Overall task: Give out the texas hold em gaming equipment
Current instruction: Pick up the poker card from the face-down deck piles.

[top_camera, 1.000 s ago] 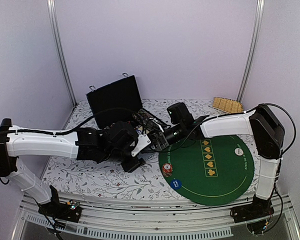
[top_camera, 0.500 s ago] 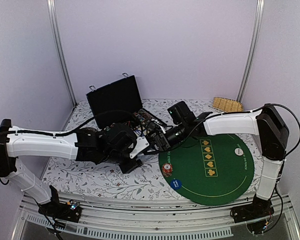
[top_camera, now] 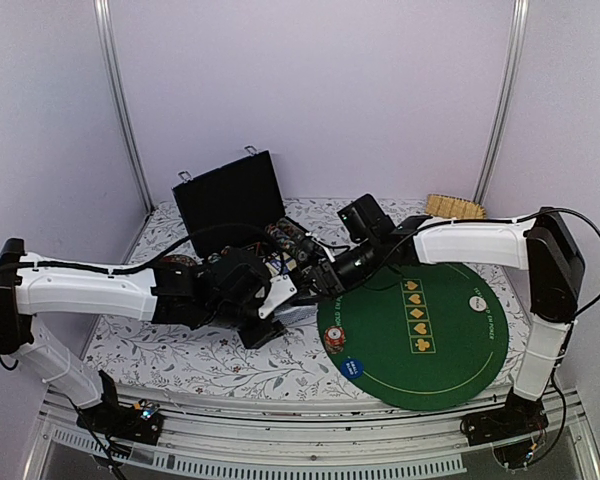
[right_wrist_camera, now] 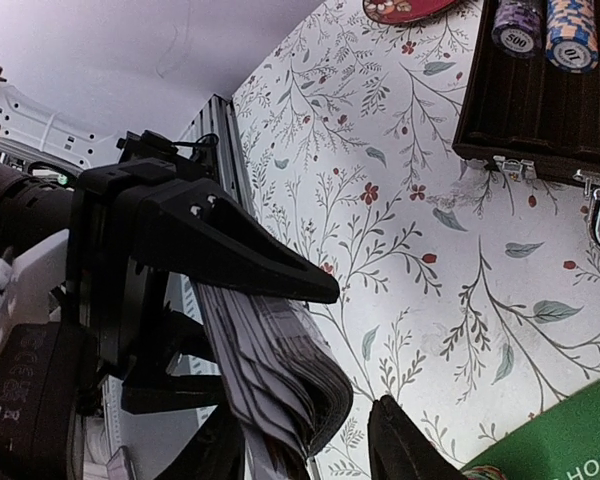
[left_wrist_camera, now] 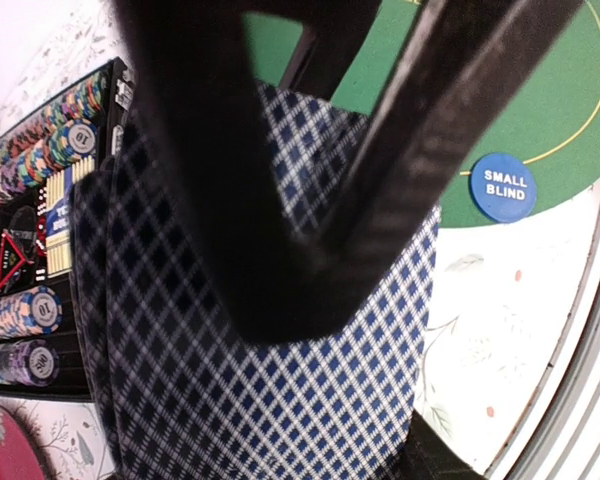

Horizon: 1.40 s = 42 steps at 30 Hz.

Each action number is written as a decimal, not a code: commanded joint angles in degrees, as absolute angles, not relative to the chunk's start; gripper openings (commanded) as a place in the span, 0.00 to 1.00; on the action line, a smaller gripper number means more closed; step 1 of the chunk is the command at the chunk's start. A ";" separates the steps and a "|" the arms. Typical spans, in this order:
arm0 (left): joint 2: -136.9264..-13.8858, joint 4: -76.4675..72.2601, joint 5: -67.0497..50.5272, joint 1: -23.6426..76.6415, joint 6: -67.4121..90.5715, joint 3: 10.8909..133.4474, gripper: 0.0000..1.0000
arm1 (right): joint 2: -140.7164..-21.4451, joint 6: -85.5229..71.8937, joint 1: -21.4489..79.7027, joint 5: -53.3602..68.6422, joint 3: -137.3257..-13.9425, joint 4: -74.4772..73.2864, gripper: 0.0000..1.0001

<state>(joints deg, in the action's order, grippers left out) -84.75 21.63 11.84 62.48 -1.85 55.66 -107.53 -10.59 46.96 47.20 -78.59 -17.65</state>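
My left gripper (top_camera: 278,296) is shut on a thick deck of playing cards (left_wrist_camera: 280,390) with blue-and-white diamond backs. The cards fill the left wrist view behind one black finger (left_wrist_camera: 230,200). In the right wrist view the deck (right_wrist_camera: 280,370) fans out below the left gripper's upper finger (right_wrist_camera: 240,255). My right gripper (right_wrist_camera: 305,447) is open, its two fingertips either side of the deck's free end. Striped poker chips (left_wrist_camera: 40,160) sit in rows in the case tray. A striped chip (top_camera: 333,340) and a blue SMALL BLIND disc (top_camera: 352,367) lie on the green mat (top_camera: 440,350).
The black case (top_camera: 228,200) stands open at the back, right behind both grippers. A dark-red dish (left_wrist_camera: 5,455) lies beside the case. A white disc (top_camera: 477,302) rests on the mat's right side. A wicker basket (top_camera: 455,208) is at the back right.
My right gripper has gone from shut to open at the deck's end, and the right arm has shifted slightly to the right. The left gripper tightened slightly on the cards.
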 commanded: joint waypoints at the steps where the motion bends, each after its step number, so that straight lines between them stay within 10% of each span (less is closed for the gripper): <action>1: -83.84 19.80 9.98 60.64 -0.25 54.66 0.54 | -104.35 -8.52 46.74 45.01 -80.38 -20.92 0.43; 22: -81.30 17.14 8.93 59.74 1.84 51.31 0.54 | -104.74 -11.33 46.10 48.20 -77.88 -16.88 0.03; 42: -79.09 15.16 8.68 58.79 2.96 48.54 0.54 | -92.24 -4.48 37.50 49.75 -78.95 -29.08 0.02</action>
